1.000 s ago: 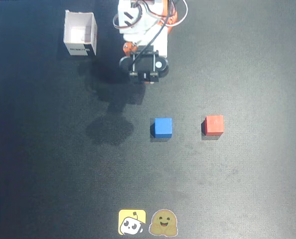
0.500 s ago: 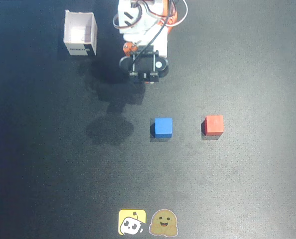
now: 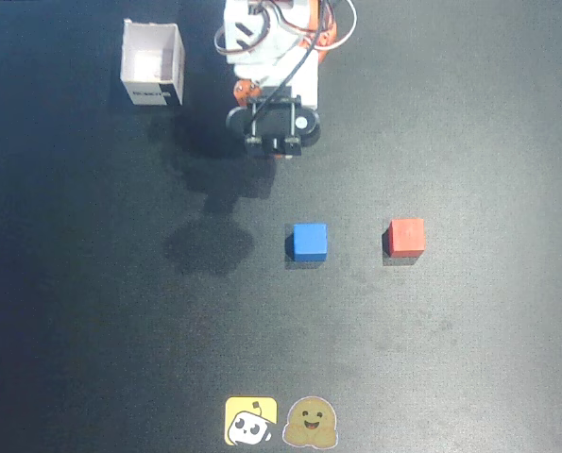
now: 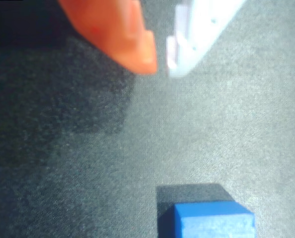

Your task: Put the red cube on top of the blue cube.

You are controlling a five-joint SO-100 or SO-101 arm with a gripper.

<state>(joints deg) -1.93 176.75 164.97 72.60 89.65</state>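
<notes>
Two small cubes sat near the middle of the dark worktop (image 3: 469, 113): the blue cube (image 3: 309, 241) and, well apart to its right in the overhead view, the red cube (image 3: 406, 237), each flat on one face and square to the other. The claw (image 4: 161, 63) hung back toward the far edge, close to the arm's base, its orange and white tips nearly together with only a slim gap and nothing between them. In the wrist view only the blue cube showed, low in frame. The red cube looked light, rigid and matte, so I'd guess it would not slip; taking it across two opposite flat sides, midway up, seemed the safe hold. A white box (image 3: 152, 63) stood open near the far left corner with a dark label too small to read. Two cartoon stickers (image 3: 277, 422) lay at the near edge, without legible writing.
</notes>
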